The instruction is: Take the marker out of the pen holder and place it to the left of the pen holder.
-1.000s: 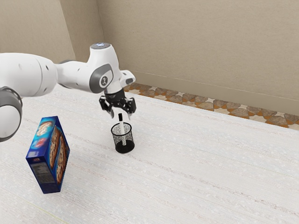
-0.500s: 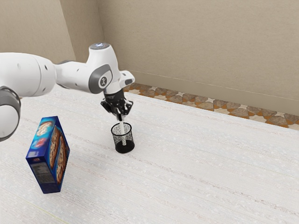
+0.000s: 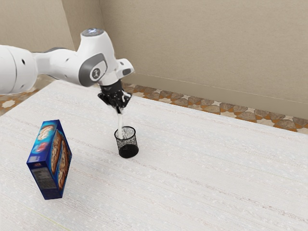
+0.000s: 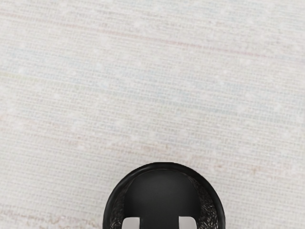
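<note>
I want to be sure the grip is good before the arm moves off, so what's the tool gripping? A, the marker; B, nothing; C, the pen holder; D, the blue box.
A: the marker slants down from the tool toward the pen holder, which stands on the table, as does the blue box.

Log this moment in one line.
hand: shut on marker | pen holder: upright | marker's lower end: at holder's mouth | blue box: standing apart | placing: not done

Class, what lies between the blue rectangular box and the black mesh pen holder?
In the exterior view, bare whitish tabletop separates the box and the pen holder.
</note>
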`<state>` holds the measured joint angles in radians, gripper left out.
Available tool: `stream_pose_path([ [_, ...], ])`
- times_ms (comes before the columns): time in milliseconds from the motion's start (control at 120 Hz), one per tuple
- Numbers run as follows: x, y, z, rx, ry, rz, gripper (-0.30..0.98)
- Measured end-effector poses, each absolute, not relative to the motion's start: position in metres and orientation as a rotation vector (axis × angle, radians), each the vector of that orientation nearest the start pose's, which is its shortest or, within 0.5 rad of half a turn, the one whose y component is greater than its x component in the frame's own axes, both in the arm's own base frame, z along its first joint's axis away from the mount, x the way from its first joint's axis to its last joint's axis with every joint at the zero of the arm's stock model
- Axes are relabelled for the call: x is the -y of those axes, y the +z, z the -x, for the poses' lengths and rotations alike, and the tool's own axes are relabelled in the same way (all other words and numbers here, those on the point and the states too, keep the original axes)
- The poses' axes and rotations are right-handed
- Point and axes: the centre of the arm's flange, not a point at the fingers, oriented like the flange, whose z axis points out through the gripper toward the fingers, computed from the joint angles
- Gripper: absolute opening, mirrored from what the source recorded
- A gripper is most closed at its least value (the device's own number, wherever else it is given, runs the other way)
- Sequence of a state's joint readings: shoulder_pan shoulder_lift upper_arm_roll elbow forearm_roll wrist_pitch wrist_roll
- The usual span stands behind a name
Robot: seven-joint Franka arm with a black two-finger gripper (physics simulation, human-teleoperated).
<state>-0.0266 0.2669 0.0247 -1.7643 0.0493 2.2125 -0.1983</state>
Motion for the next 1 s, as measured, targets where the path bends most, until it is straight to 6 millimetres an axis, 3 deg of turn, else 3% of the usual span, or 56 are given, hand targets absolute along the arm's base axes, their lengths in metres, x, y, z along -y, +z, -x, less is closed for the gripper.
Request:
stream_pose_path([
  [142,-0.003,0.523,-0.621,0.214,-0.471,2.993,-0.07],
  [192,-0.006,0.538,-0.614,0.214,-0.483,2.969,-0.07],
  [233,-0.013,0.540,-0.611,0.226,-0.465,2.955,-0.07],
  [333,-0.043,0.519,-0.612,0.296,-0.353,2.931,-0.07],
  [492,-0.098,0.464,-0.618,0.429,-0.116,2.906,-0.07],
  [758,-0.128,0.398,-0.664,0.463,0.120,2.884,-0.07],
  [875,-0.145,0.377,-0.679,0.455,0.164,2.882,-0.06],
  [1000,-0.145,0.362,-0.695,0.405,0.170,2.893,-0.04],
])
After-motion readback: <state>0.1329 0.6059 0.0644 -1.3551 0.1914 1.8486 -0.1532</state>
